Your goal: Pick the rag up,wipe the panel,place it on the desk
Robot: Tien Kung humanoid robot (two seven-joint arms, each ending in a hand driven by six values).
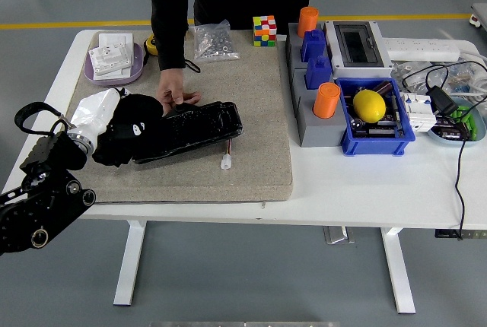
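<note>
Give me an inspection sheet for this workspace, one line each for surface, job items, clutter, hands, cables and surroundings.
Surface: white table with a grey mat over its left half.
Job's things: black panel lies on the mat; black rag is at its left end.
Clutter: Rubik's cube, bag of small parts, purple tray, orange cups and blue blocks on a grey stand, lemon in a blue bin, grey switch box.
Grippers: left hand holds the rag at the panel's left end; right hand not seen.
Cables: black cable runs off the table's right front.
Surroundings: person's hand steadies the panel's far edge.
</note>
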